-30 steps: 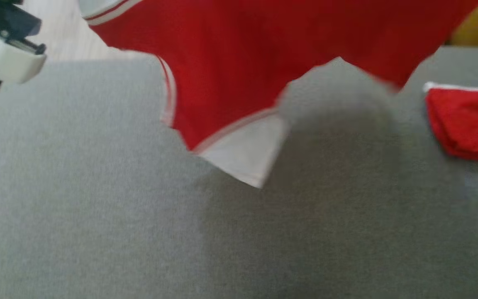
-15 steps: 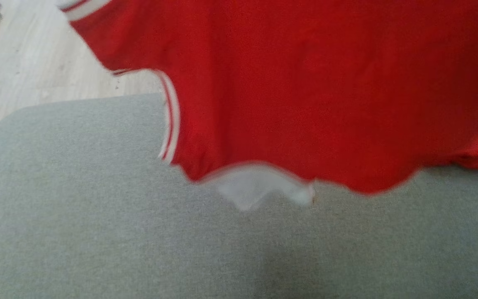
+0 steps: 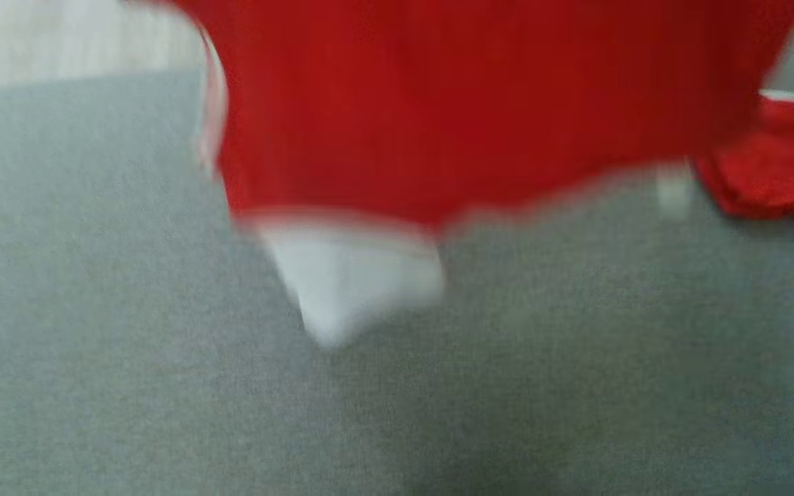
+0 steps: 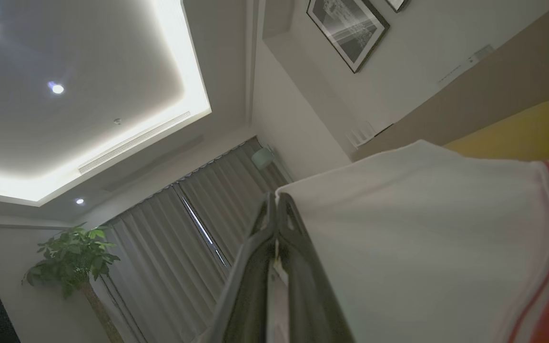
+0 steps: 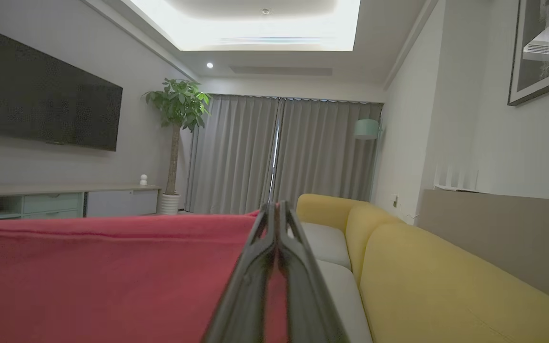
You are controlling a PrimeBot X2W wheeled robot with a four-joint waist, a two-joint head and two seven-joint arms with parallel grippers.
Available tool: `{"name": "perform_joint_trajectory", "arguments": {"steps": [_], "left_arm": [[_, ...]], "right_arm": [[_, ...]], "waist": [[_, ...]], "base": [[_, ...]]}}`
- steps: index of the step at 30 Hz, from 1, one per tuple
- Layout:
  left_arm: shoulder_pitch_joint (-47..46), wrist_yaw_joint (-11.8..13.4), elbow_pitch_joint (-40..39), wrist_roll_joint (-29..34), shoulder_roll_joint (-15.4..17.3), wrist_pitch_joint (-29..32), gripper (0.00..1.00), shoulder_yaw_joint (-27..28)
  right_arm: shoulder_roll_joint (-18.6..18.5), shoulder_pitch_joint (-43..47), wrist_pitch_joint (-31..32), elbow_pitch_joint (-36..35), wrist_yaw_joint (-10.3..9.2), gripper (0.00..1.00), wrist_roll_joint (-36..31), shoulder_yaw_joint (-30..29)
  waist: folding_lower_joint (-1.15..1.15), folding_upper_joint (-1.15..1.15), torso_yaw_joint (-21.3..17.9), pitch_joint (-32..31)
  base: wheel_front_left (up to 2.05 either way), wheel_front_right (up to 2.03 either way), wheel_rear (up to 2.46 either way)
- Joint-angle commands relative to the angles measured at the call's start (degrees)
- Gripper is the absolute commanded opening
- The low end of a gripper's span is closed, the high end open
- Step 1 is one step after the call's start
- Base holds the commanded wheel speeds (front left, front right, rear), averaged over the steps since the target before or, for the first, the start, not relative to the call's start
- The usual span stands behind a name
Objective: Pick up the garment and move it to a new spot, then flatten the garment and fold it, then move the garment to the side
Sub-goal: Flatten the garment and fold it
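The garment point(image 3: 452, 117) is a red shirt with white trim, hanging blurred over the grey cushion point(image 3: 128, 344) in the head view, its white collar flap point(image 3: 349, 282) lowest. In the left wrist view my left gripper point(image 4: 277, 202) is shut on a white panel of the garment point(image 4: 422, 228), fingers pointing slightly up toward the curtains. In the right wrist view my right gripper point(image 5: 277, 209) is shut on the garment's red hem point(image 5: 112, 267), which stretches to the left.
A second red cloth point(image 3: 776, 165) lies folded at the cushion's right. Pale wood floor point(image 3: 59, 34) shows at the upper left. A yellow sofa point(image 5: 436, 271) runs along the wall; a plant point(image 5: 179, 109), curtains and a wall television point(image 5: 41, 90) stand beyond.
The hanging garment has swung and its lower edge has risen slightly; the white flap sways left. The head view has shifted, bringing the folded red cloth back in at the right.
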Motion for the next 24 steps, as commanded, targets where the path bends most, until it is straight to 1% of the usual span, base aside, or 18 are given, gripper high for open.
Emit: {"name": "perform_joint_trajectory", "arguments": {"steps": [1, 3, 5, 7, 10, 14, 17, 22, 23, 24], "left_arm": [[-6.6, 1.6, 0.7, 1.8, 1.3, -1.4, 0.0, 3.5], [-10.1, 3.0, 2.5, 3.2, -0.3, -2.6, 0.0, 4.5], [-12.2, 3.8, 3.5, 4.5, -1.6, -3.2, 0.0, 5.3], [-13.1, 3.6, 3.0, 5.3, -2.6, -3.3, 0.0, 6.0], [-10.9, 2.3, 0.8, 5.7, -3.2, -3.3, 0.0, 7.4], [-4.5, 1.7, -2.9, 6.0, -3.5, -3.4, 0.0, 9.3], [2.9, 1.3, -6.1, 6.0, -4.2, -3.4, 0.0, 10.8], [17.7, 1.0, -12.1, 7.3, -4.4, -3.4, 0.0, 13.1], [17.7, 1.0, -12.1, 7.3, -4.4, -3.4, 0.0, 13.1], [20.7, 1.0, -13.5, 7.6, -4.3, -3.4, 0.0, 13.7]], "right_arm": [[0.8, -3.7, -1.9, 0.6, 0.4, 0.0, -0.7, -0.6], [1.5, -6.6, -4.5, 3.0, 0.4, 0.0, -1.4, -1.3], [2.0, -8.7, -7.1, 5.2, 0.4, 0.0, -2.0, -1.9], [2.0, -9.9, -8.5, 6.6, 0.4, 0.0, -2.6, -1.6], [1.5, -10.1, -9.4, 8.0, 0.4, 0.0, -3.2, 0.4], [0.4, -8.6, -10.1, 9.7, 0.4, 0.0, -4.1, 3.9], [0.4, -5.2, -10.6, 11.4, 0.4, 0.0, -3.8, 6.3], [0.6, 3.8, -11.2, 13.4, 0.4, 0.0, -0.9, 9.1], [0.6, 3.8, -11.2, 13.4, 0.4, 0.0, -0.9, 9.1], [0.3, 5.9, -11.3, 13.5, 0.4, 0.0, 0.0, 9.5]], "waist": [[-0.02, 0.0, 0.0, 6.0], [-0.02, 0.0, 0.3, 7.6], [-0.02, 0.0, 0.6, 8.5], [-0.02, 0.0, 1.2, 9.4], [-0.02, 0.0, 2.2, 11.3], [-0.02, 0.0, 3.8, 14.9], [-0.02, 0.0, 4.7, 16.2], [-0.02, 0.0, 5.5, 14.5], [-0.02, 0.0, 5.5, 14.5], [-0.02, 0.0, 5.7, 13.6]], "base": [[0.0, 0.0, 0.0], [0.0, 0.0, 0.0], [0.0, 0.0, 0.0], [0.0, 0.0, 0.0], [0.0, 0.0, 0.0], [0.0, 0.0, 0.0], [0.0, 0.0, 0.0], [0.0, 0.0, 0.0], [0.0, 0.0, 0.0], [0.0, 0.0, 0.0]]}}
